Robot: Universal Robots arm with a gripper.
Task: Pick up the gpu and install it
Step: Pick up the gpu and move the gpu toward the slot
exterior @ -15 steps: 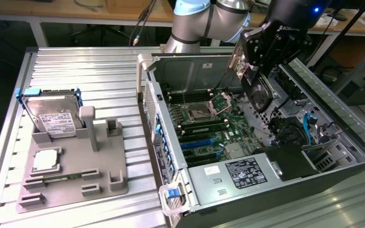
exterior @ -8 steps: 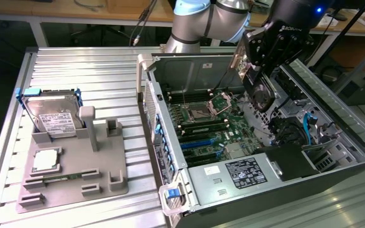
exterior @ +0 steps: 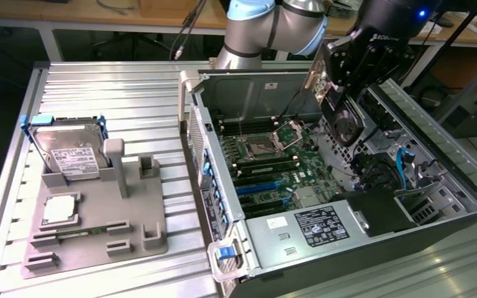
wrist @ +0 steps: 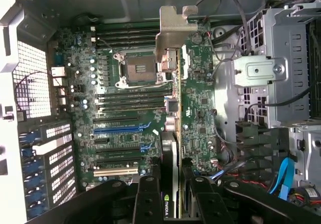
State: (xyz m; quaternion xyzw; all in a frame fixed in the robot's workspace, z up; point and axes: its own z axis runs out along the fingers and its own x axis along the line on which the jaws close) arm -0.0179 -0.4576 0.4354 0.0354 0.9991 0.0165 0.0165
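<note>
My gripper (exterior: 344, 93) hangs over the open computer case (exterior: 222, 205), shut on the gpu (exterior: 348, 127). The card is held on edge, its black cooler and fan facing the exterior camera. In the wrist view I look along the gpu (wrist: 175, 133) edge-on. Its silver bracket (wrist: 173, 28) is at the far end, and my black fingers (wrist: 148, 199) clamp the near end from both sides. The card is above the motherboard (wrist: 130, 108), clear of it. It runs across the CPU socket (wrist: 136, 72) side and stands beside the blue and black expansion slots (wrist: 118, 129).
A grey fixture (exterior: 97, 248) on the ribbed table at the exterior view's left holds a hard drive (exterior: 72, 155) and a small silver CPU chip (exterior: 60, 210). Inside the case are a power supply (exterior: 322, 226), a metal drive cage (wrist: 281, 83) and loose cables (wrist: 286, 176).
</note>
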